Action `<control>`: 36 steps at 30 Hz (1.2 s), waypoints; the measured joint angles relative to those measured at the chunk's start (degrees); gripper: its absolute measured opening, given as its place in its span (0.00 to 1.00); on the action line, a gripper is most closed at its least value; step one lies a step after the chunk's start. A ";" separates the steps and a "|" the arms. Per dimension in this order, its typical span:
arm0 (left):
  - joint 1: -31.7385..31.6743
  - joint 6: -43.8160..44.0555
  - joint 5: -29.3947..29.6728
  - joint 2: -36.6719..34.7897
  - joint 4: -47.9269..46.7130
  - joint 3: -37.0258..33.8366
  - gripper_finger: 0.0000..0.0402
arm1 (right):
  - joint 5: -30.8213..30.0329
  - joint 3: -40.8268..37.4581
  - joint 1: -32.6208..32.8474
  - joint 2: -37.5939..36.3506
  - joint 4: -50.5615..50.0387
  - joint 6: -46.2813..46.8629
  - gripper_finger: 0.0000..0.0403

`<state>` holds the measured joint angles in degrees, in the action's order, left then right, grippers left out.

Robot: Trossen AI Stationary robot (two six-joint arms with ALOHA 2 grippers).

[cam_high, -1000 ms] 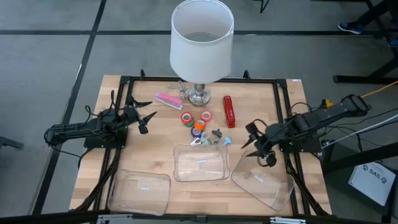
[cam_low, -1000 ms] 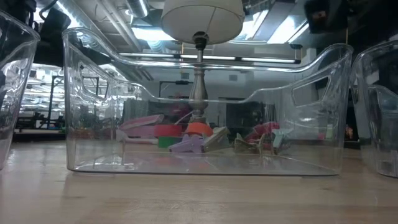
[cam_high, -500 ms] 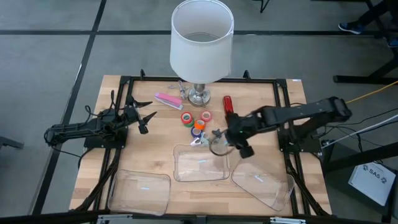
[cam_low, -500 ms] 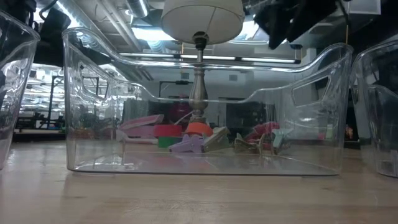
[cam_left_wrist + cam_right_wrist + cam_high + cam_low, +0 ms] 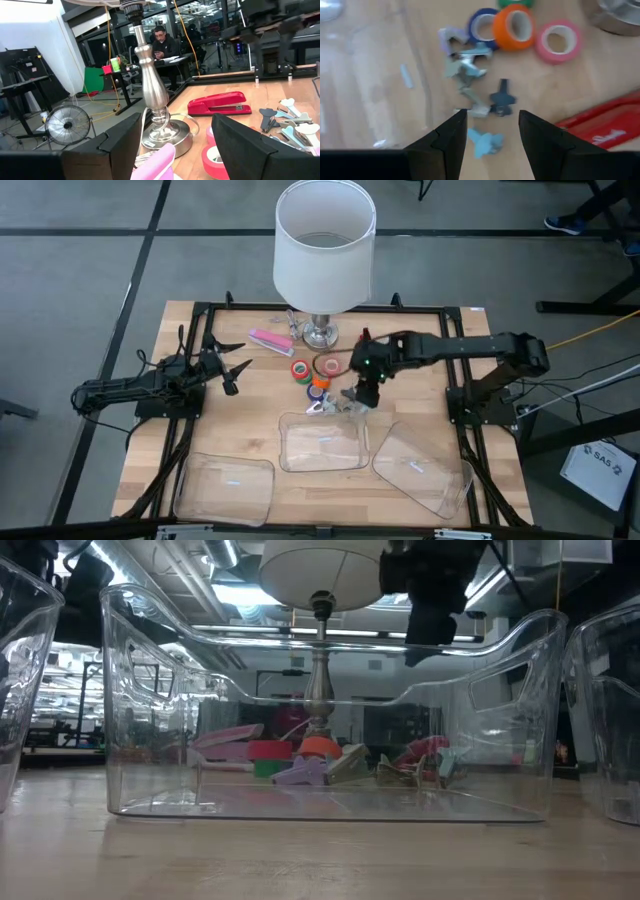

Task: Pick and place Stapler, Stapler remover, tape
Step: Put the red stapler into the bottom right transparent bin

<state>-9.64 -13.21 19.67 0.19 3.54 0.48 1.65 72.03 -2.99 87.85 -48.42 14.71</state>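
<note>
The staple removers [image 5: 340, 402] are lying in a small heap near the middle of the desk [image 5: 240, 420], with the tape rolls [image 5: 316, 373] just behind them and the red stapler [image 5: 367, 358] toward the lamp [image 5: 322, 250]. The right gripper [image 5: 363, 388] is hovering over the removers, fingers apart, holding nothing. The left gripper [image 5: 233, 370] is waiting at the left edge, standing wide and empty

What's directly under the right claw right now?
The open right claw hangs over the pile of staple removers, with a light-blue one showing between its fingers. The red stapler lies beside it. Anything beneath the fingers themselves is hidden.
</note>
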 joint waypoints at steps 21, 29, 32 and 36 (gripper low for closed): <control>-0.01 0.00 0.00 0.02 0.01 -0.01 0.60 | -7.19 -0.02 -13.93 4.28 -8.19 24.91 0.45; -0.01 -0.01 -0.01 0.01 0.01 0.01 0.60 | -4.28 -0.02 -16.90 11.31 -3.89 26.70 0.45; 0.00 0.00 0.00 0.00 0.01 -0.01 0.60 | -3.98 -0.02 -17.74 13.66 -4.29 26.87 0.45; 0.00 0.00 -0.01 0.02 0.01 0.00 0.60 | -3.98 -0.02 -18.77 16.06 -4.46 26.88 0.45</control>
<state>-9.64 -13.21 19.66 0.21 3.55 0.48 -2.33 72.01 -21.75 103.91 -52.88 41.58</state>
